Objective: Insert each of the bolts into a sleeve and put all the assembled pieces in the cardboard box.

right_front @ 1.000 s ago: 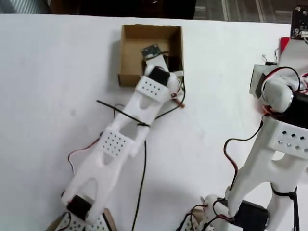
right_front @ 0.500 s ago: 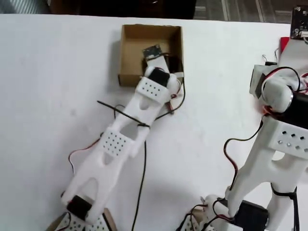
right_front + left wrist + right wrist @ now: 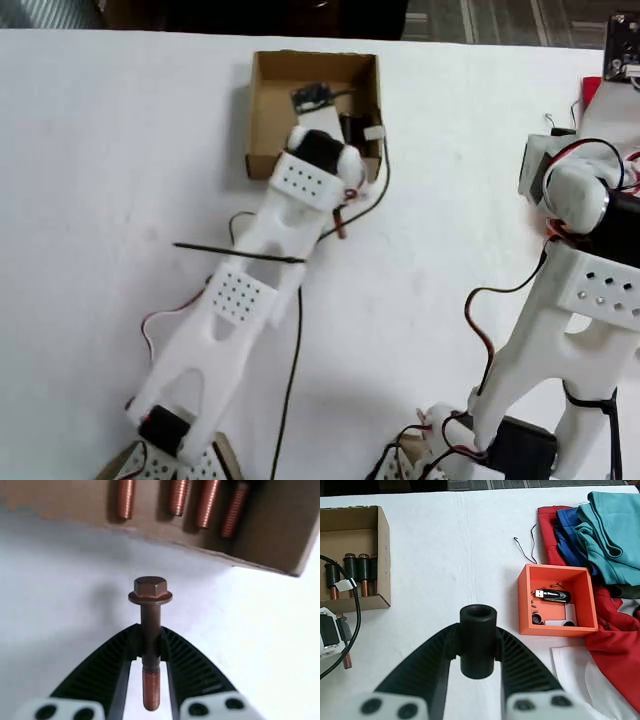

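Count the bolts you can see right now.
5. Four bolts lie side by side in the box, threaded ends showing. The fifth bolt is gripped in the left hand, head toward the box. More may be hidden.

Table: white flat tabletop (image 3: 90, 180), spanning the scene from left to right.
Box: open square orange plastic box (image 3: 524, 605) standing on the table, just beside the clothes.
Box contents: black USB stick (image 3: 551, 595), white card (image 3: 566, 614), a few small dark bits.
Clothes: folded red fabric (image 3: 615, 645), blue fabric (image 3: 572, 535) and teal fabric (image 3: 612, 520), piled at the table's right side.
Cord: thin black cord (image 3: 530, 542) lying loose on the table near the red fabric.
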Controlling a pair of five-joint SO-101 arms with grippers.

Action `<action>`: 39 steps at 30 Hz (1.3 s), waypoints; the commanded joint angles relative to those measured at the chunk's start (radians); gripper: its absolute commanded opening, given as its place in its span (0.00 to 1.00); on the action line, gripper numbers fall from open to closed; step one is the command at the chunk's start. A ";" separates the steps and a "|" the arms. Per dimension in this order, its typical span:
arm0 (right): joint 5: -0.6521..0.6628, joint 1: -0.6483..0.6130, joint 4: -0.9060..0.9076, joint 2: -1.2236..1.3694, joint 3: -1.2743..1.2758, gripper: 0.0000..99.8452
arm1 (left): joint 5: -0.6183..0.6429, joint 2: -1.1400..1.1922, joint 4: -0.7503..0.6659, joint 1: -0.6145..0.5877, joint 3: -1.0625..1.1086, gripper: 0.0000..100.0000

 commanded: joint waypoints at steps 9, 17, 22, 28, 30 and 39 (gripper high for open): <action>0.003 0.012 -0.019 -0.038 -0.043 0.02 | -0.474 -0.276 0.021 -0.051 -0.050 0.03; 0.003 0.007 -0.019 -0.038 -0.044 0.02 | -0.620 -0.582 0.021 -0.153 -0.050 0.03; 0.003 0.007 -0.033 -0.038 -0.044 0.02 | -0.766 -0.767 0.021 -0.304 -0.048 0.03; 0.003 0.005 -0.033 -0.038 -0.044 0.02 | -0.947 -0.974 0.021 -0.463 0.105 0.03; 0.003 0.005 -0.033 -0.038 -0.044 0.02 | -0.947 -1.092 0.021 -0.488 0.246 0.03; 0.003 0.005 -0.033 -0.033 -0.044 0.02 | -0.947 -1.639 -0.061 -0.531 1.360 0.03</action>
